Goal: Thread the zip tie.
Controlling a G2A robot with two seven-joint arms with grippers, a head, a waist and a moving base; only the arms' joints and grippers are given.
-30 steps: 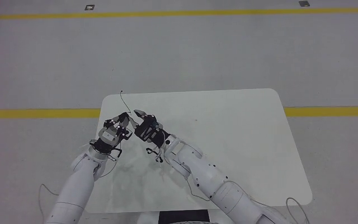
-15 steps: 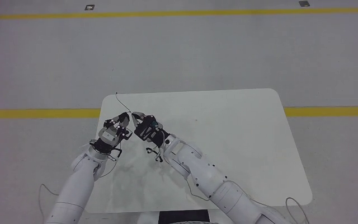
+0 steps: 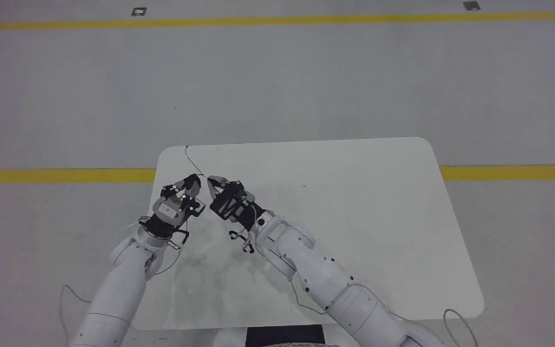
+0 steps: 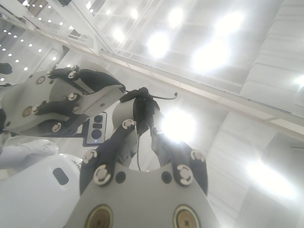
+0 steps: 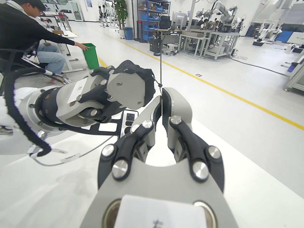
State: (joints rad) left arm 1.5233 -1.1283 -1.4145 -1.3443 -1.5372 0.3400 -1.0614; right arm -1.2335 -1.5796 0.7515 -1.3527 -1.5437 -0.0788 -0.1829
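Note:
The zip tie point(image 3: 192, 159) is a thin black strip; its free tail rises from between the two grippers toward the table's far left corner. My left gripper point(image 3: 197, 183) and right gripper point(image 3: 211, 182) meet tip to tip above the white table point(image 3: 364, 173) near its left side. In the right wrist view my right gripper point(image 5: 162, 97) is shut on the zip tie point(image 5: 161, 67), with the left gripper point(image 5: 152, 83) pressed close beside it. In the left wrist view my left gripper point(image 4: 142, 102), its fingers black-covered, is shut on the zip tie point(image 4: 163, 97), whose short end sticks out sideways.
The table's left edge point(image 3: 159, 186) lies close to both grippers. A tiny dark speck point(image 3: 303, 184) sits mid-table. Bare tabletop stretches to the right and toward the front. Grey floor with yellow lines point(image 3: 486, 172) surrounds the table.
The zip tie's free tail has swayed slightly toward the front. Both grippers have stayed together, almost in the same place.

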